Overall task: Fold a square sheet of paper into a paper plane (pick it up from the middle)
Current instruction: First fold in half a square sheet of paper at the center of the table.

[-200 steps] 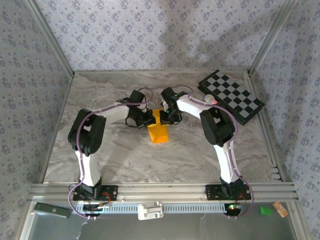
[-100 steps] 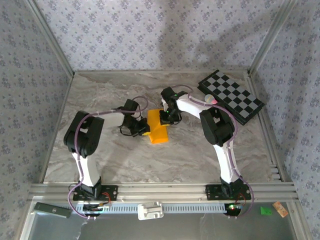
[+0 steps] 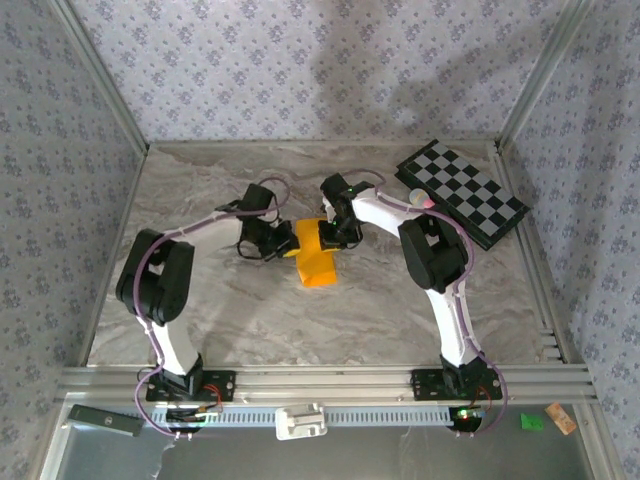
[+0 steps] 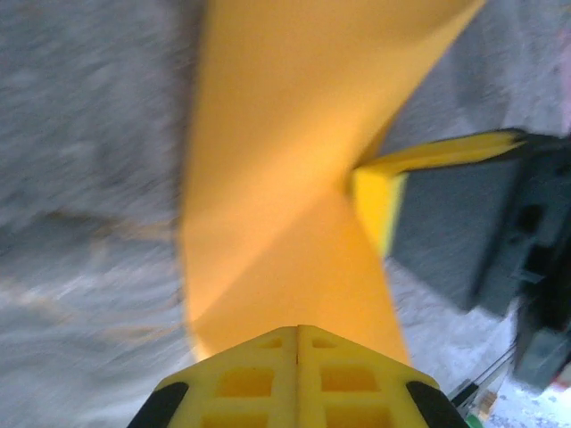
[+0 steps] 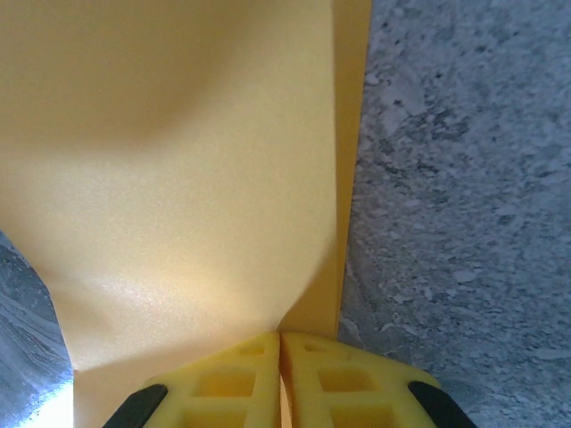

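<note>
The square sheet of paper (image 3: 318,264) is orange-yellow, partly folded and creased, and sits mid-table between both grippers. My left gripper (image 3: 287,246) is at its left edge and my right gripper (image 3: 326,240) at its upper right. In the left wrist view my left gripper (image 4: 298,328) is shut, with the paper (image 4: 277,134) running straight out from its tips and twisting upward. A yellow finger of the right gripper (image 4: 437,153) meets the sheet there. In the right wrist view my right gripper (image 5: 280,335) is shut on the paper (image 5: 178,178), which bulges ahead of it.
A black-and-white checkered board (image 3: 462,192) lies at the back right, with a pink-tipped stick (image 3: 421,201) by its near corner. Patterned walls and metal posts close in the marble table (image 3: 230,310). A metal rail (image 3: 330,380) runs along the near edge.
The left gripper pulled left and toward the front, then came back up a little. The paper's top has spread from a narrow strip to a wider band. The right arm has stayed put.
</note>
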You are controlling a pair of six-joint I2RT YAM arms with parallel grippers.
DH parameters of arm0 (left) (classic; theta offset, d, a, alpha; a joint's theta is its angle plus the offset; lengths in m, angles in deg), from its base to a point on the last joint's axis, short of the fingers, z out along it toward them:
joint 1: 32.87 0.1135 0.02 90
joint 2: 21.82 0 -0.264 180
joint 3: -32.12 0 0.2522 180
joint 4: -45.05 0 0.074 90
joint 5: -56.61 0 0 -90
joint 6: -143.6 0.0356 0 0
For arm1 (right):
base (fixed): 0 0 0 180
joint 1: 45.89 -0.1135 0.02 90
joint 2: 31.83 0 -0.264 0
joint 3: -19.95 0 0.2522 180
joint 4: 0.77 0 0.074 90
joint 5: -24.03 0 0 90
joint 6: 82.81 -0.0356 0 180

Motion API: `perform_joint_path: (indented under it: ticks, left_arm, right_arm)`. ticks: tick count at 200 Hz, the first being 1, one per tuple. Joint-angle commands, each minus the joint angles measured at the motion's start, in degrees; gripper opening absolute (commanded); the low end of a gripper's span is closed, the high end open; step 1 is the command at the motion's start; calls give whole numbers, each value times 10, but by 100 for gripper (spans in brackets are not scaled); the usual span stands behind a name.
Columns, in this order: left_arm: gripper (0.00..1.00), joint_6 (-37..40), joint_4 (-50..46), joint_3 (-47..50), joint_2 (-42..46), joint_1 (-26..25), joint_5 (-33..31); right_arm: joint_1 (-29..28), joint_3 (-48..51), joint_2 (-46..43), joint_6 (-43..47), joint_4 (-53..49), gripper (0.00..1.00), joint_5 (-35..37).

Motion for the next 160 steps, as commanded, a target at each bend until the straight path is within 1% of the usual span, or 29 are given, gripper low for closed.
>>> perform_joint_path:
  ticks: [1,18,39,62,80,99,111,135,160]
  left_arm:
    - [3,-36,24,-19,-55,-17,20]
    - [3,-39,29,-28,-76,-28,27]
    - [2,-14,-6,-23,-89,-32,20]
    - [2,16,-35,24,-74,-28,1]
    - [2,30,-42,77,-49,-19,-10]
    - [2,31,-44,131,-25,-6,-21]
    - [1,31,-44,150,-9,-2,-23]
    - [1,18,-45,142,30,-3,-14]
    - [1,-5,-9,105,67,-8,8]
  right_arm:
    - [10,44,81,6,-75,12,130]
    - [10,45,81,5,-76,11,128]
    - [11,45,81,5,-75,11,129]
    - [11,46,84,6,-73,11,129]
    - [11,48,86,6,-71,11,130]
    - [11,50,89,6,-71,11,133]
    - [11,50,90,6,-71,11,133]
    - [12,50,90,7,-72,11,135]
    - [11,48,90,7,-75,11,136]
